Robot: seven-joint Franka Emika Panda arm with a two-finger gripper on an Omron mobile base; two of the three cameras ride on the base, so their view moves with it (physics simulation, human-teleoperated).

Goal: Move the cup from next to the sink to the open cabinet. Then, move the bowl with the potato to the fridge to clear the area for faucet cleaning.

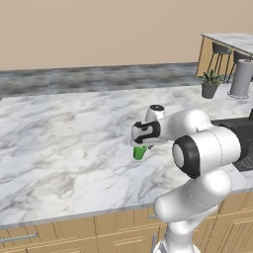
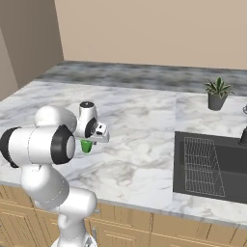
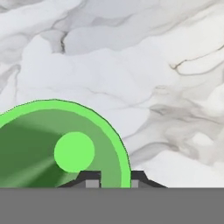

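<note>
On the left stretch of the marble worktop (image 1: 64, 148) we see bare stone, and then, toward the middle, the green cup (image 1: 140, 152) standing upright directly beneath our pincer (image 1: 142, 144). In the hand view the cup (image 3: 61, 148) opens straight up at us, its rim (image 3: 118, 144) running between the two dark fingertips (image 3: 90, 179) (one tip inside the wall, the other outside). The jaws stand nearly together with only that thin wall between them, so we judge the pincer pinched onto the cup's rim. The cup's long axis is vertical and in line with the pincer's approach, so the coming lift should go straight up before any swing toward the cabinet. Whether the cup's foot has left the worktop we cannot tell. Farther right lies the dark sink (image 2: 212, 166) with its wire rack (image 2: 202, 166), well apart from the cup, and beyond it a small potted plant (image 2: 218, 94).
</note>
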